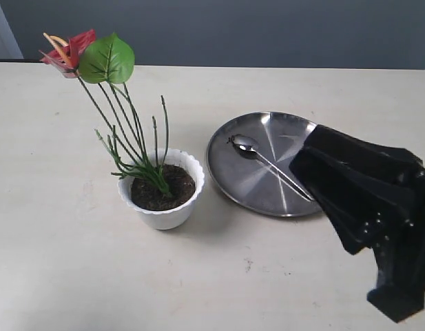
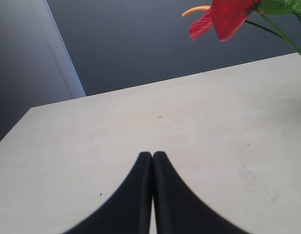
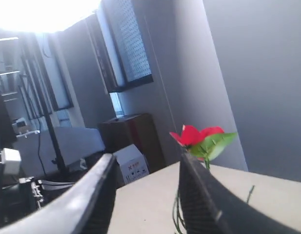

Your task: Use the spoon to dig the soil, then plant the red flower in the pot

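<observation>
Tabletop (image 1: 60, 262): plate (image 1: 267, 138) edge hidden (right gripper (image 3: 148, 163)).

Shiny metal spoon (image 1: 245, 145) and plate (image 1: 281, 131), smooth white plastic pot (image 1: 164, 217), crumbly soil (image 1: 181, 186).

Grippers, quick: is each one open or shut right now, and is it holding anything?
Left gripper: shut, with nothing between its fingers.
Right gripper: open, holding nothing.

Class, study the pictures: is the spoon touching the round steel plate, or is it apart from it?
Touching. The exterior view shows the spoon lying flat inside the steel plate, its bowl and handle resting on the plate's surface.
</observation>
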